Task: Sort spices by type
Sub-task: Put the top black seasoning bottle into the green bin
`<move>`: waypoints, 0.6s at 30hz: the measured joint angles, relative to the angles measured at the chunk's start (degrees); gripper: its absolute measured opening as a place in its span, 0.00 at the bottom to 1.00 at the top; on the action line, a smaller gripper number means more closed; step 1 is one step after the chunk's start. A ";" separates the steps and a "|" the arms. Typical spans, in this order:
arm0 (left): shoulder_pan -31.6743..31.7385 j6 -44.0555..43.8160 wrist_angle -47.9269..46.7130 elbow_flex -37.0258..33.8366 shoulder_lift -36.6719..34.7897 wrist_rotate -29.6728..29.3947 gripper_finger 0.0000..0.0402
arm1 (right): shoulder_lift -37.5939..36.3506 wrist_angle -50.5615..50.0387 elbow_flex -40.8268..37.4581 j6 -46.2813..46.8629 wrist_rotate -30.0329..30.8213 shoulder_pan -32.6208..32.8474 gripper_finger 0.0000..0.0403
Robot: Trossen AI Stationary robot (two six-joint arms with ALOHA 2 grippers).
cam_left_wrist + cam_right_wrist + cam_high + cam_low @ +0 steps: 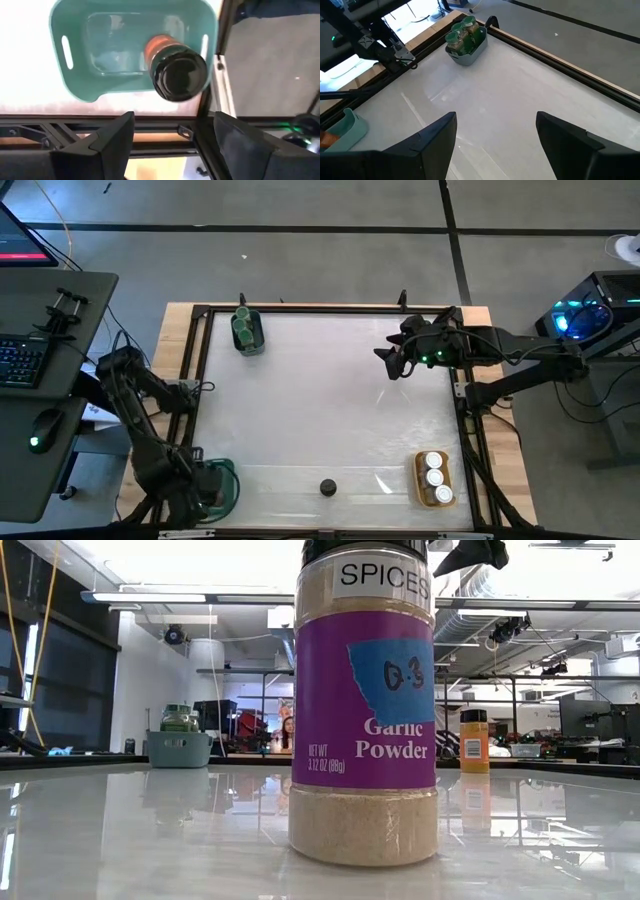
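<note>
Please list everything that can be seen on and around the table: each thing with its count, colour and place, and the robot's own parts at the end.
Green-lidded spice jars: at least two, in the grey-teal tray at the far left corner.
White-lidded spice jars: three, in the orange tray at the near right.
Black-lidded spice jar: one, in the teal tray at the near left corner.
Garlic powder jar: one, black lid, purple label, standing alone mid near edge.
Table: one, white top, dark frame.
Keyboard and mouse: one each, black, on the side desk at the left.
Left gripper: open, above the teal tray.
Right gripper: open, empty, above the far right of the table.
</note>
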 joint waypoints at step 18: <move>31.34 20.29 0.77 -0.16 -14.51 -26.94 0.64 | 2.31 -10.97 0.00 12.44 1.42 -8.96 0.67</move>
